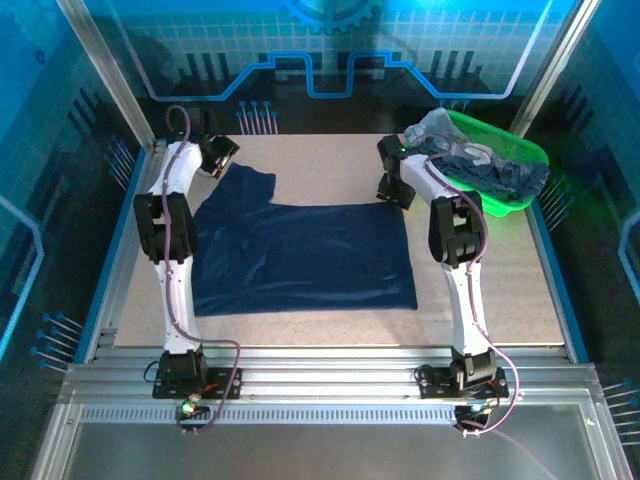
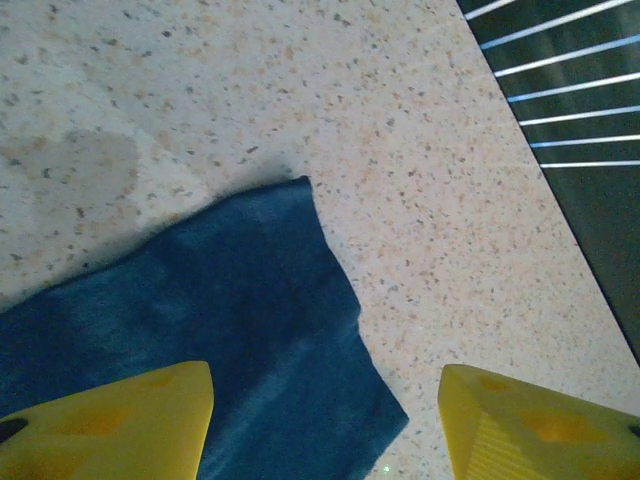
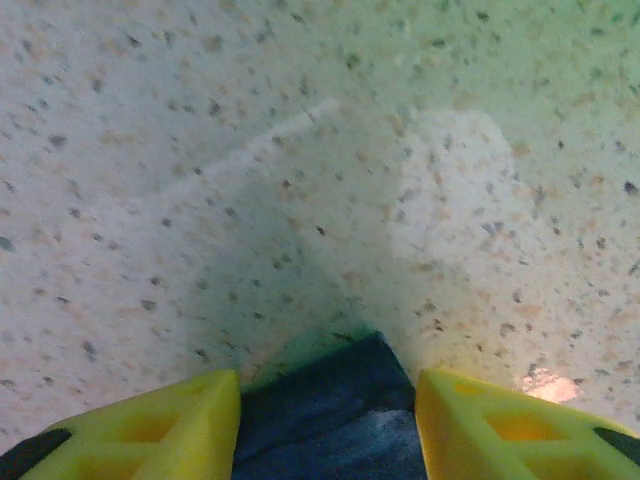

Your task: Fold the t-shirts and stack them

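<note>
I have one navy t-shirt spread flat in the middle of the surface, its sleeve poking out at the far left corner. The left gripper hangs over that sleeve with its fingers wide apart, one above the cloth and the other above bare surface. The right gripper is half open and closing, with only the tip of the shirt's far right corner lying between its fingers.

My worry is the right side. With so little cloth between the fingers, closing here may catch a sliver that slips free on the lift. On the left, I could pinch just the sleeve hem and pull the sleeve away from the body, dragging the shirt askew. If one side lifts and the other doesn't, the fold will probably come out crooked. The right arm also works near the green basket and might nudge it.

Count: one shirt laid out, one basket, two grippers. The heap of shirts in the basket shows dark and paler cloth, but I cannot tell how many.
</note>
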You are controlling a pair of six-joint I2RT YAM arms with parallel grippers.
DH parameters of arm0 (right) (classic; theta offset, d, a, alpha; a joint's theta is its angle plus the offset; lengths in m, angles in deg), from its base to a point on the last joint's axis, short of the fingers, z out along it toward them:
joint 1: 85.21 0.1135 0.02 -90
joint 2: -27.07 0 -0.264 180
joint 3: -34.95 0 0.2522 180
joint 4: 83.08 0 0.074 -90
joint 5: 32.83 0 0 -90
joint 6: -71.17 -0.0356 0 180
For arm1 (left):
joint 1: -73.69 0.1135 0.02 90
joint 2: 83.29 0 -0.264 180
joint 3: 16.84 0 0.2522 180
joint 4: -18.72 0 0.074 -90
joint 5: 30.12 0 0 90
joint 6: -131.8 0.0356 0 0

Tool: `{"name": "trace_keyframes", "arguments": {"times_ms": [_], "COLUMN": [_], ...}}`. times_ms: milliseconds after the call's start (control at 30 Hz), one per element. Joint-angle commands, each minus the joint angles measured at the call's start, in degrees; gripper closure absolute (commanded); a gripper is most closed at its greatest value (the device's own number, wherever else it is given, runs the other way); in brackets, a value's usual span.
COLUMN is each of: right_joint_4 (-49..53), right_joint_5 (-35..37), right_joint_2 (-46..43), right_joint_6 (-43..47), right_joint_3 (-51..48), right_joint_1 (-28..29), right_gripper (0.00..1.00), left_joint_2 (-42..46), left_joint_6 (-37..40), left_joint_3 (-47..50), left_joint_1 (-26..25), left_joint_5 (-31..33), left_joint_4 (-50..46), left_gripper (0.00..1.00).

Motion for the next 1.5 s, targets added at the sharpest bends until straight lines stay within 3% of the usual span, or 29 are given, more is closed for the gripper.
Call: {"name": "trace_keyframes", "arguments": {"times_ms": [0, 133, 267, 533, 800, 900, 1100, 1200, 1467], "right_joint_4": [2.72, 1.40, 1.32, -0.31, -1.61, -2.05, -2.91, -3.08, -7.88], "right_joint_5": [0.03, 0.42, 1.41, 0.38, -0.32, -0.56, -1.25, -1.67, -3.47], "right_joint_2": [3.39, 1.43, -0.98, -4.57, -5.66, -5.67, -7.28, -7.31, -10.12], "right_joint_6": [-0.31, -0.10, 0.12, 0.76, 0.86, 0.94, 1.37, 1.90, 5.57], "right_joint_3": [2.39, 0.57, -1.52, -6.06, -7.66, -8.03, -9.06, -9.15, -11.99], "right_joint_1": [-0.51, 0.02, 1.40, 3.85, 3.55, 3.55, 3.46, 3.51, 3.40], "right_gripper": [0.59, 0.81, 0.99, 1.00, 1.00, 1.00, 1.00, 1.00, 1.00], "left_joint_2": [-1.92, -5.65, -10.49, -16.46, -20.85, -23.46, -23.20, -21.52, -10.75], "left_joint_6": [-1.02, -1.28, 1.31, 5.66, 8.51, 6.17, 5.78, 6.51, 10.67], "left_joint_3": [-1.30, -4.99, -12.86, -21.24, -26.43, -28.96, -29.17, -28.19, -23.64], "left_joint_1": [1.15, 1.56, 1.39, -0.90, -5.59, -5.64, -5.21, -5.21, -4.96], "left_joint_5": [-3.86, -3.01, 1.12, 11.45, 16.90, 17.12, 15.44, 16.36, 21.26], "left_joint_4": [3.21, 5.78, 2.16, -8.50, -22.98, -30.83, -34.03, -32.82, -25.29], "left_gripper": [0.37, 0.34, 0.33, 0.33, 0.36, 0.44, 0.85, 0.99, 1.00]}}
